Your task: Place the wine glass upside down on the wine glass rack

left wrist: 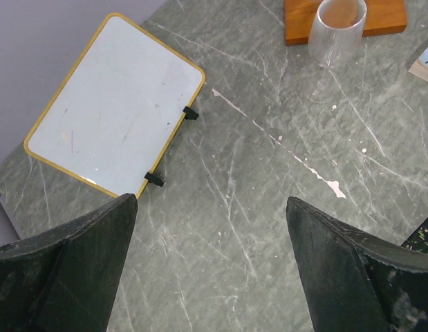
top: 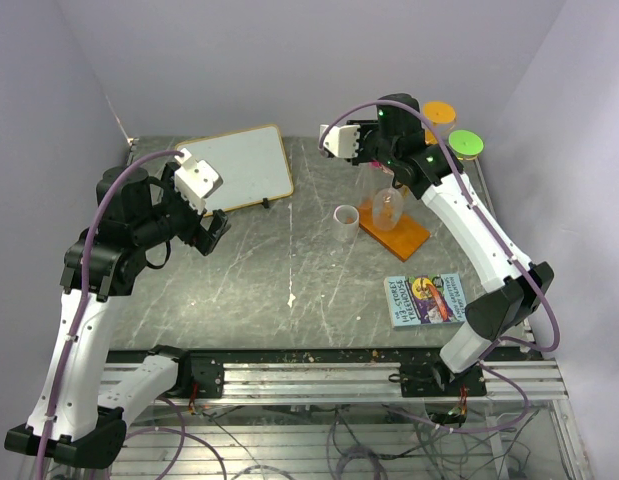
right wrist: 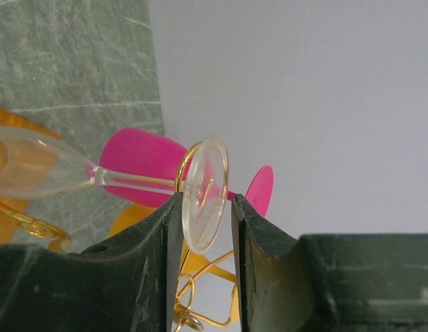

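- Right wrist view: the wine glass (right wrist: 41, 169) hangs upside down on the rack (top: 397, 232), its stem threaded through a gold loop so the foot catches on the wire.
- The right fingers (right wrist: 151, 277) flank the foot, slightly parted with a sliver of gap. They are not pinching it, so the wire probably carries the weight.
- The left fingers (left wrist: 68, 270) are spread wide and empty above the tabletop (top: 289, 270), well clear.
- Count: two wine glasses, one rack, one white board (top: 244, 170), one book (top: 424, 298).
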Robot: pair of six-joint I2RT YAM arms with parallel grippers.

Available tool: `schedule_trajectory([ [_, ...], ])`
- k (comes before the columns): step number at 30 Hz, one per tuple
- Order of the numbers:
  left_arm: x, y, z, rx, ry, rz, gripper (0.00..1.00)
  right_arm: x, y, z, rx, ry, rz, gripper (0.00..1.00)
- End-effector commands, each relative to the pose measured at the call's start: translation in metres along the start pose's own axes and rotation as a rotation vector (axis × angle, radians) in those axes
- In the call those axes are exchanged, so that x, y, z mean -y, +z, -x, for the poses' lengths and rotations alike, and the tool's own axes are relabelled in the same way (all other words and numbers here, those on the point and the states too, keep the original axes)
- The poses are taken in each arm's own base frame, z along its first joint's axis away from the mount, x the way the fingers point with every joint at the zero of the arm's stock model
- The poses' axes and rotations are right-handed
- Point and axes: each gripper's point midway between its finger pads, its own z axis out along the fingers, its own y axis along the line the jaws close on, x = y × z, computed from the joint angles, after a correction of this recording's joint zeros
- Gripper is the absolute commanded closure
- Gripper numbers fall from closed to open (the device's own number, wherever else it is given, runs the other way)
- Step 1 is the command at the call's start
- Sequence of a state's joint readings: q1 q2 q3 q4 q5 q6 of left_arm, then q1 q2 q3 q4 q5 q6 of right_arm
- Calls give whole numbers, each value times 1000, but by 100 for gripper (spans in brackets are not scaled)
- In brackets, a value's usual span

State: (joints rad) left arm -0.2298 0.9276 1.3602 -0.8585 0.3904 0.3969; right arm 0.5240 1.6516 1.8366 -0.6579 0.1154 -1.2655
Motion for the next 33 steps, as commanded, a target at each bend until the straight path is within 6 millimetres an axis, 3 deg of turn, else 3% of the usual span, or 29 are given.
schedule_trajectory([
  [1,2,-3,4,21,13,-14,0,8,-16,5,17,-1,-11,66],
  [20,1,2,-5,-5,19,-15,0,15,-28,24,118,50,-7,62],
  [33,5,11,-17,-36,-5,-43,0,32,-54,51,271,173,-32,60],
])
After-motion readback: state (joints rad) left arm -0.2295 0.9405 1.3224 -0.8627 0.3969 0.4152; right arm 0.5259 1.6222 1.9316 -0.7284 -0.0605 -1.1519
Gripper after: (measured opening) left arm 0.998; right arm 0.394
